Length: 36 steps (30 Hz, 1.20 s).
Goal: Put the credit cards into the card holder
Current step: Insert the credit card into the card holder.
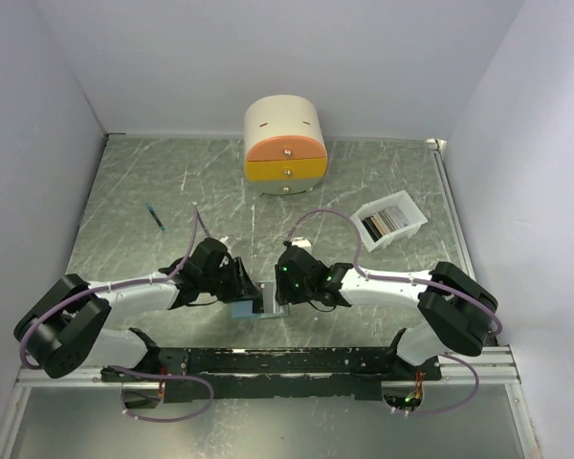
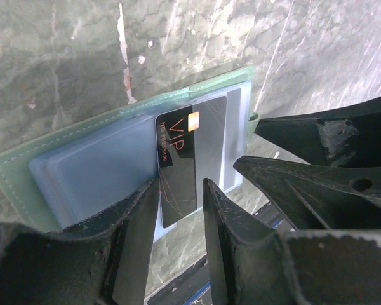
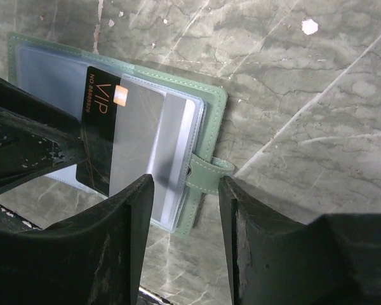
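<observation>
Grey-green stitched leather, pale blue pockets inside: the card holder lies open and flat on the marbled table, near the front edge and between the two arms.

One card is under way. A black VIP card sits partly inside a translucent pocket, its printed long side projecting toward the holder's fold. It is not seated.

The left gripper straddles that projecting side, one finger along each long edge. From where I stand I cannot tell whether the fingers press on the card or only flank it.

The right gripper hangs over the clasp side of the holder, above the strap. Its jaws stand apart with the holder's edge between them.

The other credit cards lie in the white tray at the far right, well apart from the holder. How many, I cannot count.

Assessment: early stage. No card is visibly fully home. Left to do: push the VIP card flush, then fetch and insert each card from the tray. I cannot see whether other pockets are already filled.
</observation>
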Each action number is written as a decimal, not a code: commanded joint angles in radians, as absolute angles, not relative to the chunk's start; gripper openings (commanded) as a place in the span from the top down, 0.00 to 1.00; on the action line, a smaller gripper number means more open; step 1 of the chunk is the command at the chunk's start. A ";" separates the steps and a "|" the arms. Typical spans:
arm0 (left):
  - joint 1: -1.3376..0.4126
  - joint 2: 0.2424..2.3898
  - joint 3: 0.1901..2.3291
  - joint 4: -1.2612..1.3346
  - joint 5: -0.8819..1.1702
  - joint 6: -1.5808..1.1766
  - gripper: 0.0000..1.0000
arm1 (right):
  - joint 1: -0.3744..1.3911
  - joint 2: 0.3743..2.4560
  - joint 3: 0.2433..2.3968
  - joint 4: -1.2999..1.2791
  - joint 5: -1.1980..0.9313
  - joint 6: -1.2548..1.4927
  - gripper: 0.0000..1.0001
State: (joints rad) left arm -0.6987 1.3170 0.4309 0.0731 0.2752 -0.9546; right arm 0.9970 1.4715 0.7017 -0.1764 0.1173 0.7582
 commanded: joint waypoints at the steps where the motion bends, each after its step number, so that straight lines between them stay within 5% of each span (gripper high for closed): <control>1: -0.717 1.344 0.425 0.126 0.298 -0.968 0.55 | 1.000 1.484 0.673 -0.142 0.102 0.768 0.54; 36: -0.779 1.311 0.451 0.162 0.267 -0.963 0.52 | 1.016 1.420 0.673 -0.187 0.139 0.783 0.57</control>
State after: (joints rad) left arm -0.7673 1.3628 0.4309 0.1799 0.2905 -0.9756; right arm 1.0111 1.4445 0.6613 -0.1333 0.0917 0.7856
